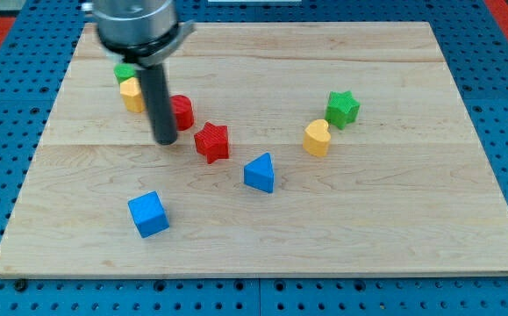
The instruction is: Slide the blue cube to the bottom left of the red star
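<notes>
Blue pegboard surrounds the pale wooden tabletop point(394, 228); no fingers are carried, only a dark rod; my tip point(165, 140) is planted just left of a red block point(182, 111) and left of the red star point(211, 142); the blue cube point(148, 214) is seen well below, toward the view's bottom left; a blue triangular block point(260, 173) lies right of the star; yellow point(132, 95) and green point(125, 72) blocks sit behind the rod; a yellow block point(317, 138) and green star point(342, 109) are paired at right.
</notes>
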`<state>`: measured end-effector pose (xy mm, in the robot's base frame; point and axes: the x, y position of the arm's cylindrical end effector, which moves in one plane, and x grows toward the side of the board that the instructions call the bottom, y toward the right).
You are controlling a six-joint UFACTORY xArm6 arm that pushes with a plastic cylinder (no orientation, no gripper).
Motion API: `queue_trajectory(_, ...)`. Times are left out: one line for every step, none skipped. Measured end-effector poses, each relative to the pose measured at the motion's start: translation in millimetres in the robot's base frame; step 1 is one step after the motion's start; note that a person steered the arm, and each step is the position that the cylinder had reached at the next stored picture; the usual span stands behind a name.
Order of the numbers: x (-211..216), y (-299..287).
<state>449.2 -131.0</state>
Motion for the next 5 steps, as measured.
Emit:
queue_trajectory(39, -37)
queue_trajectory(81, -97)
queue_trajectory(136, -53)
queue_trajectory(131, 6)
queue_trajectory(87, 36)
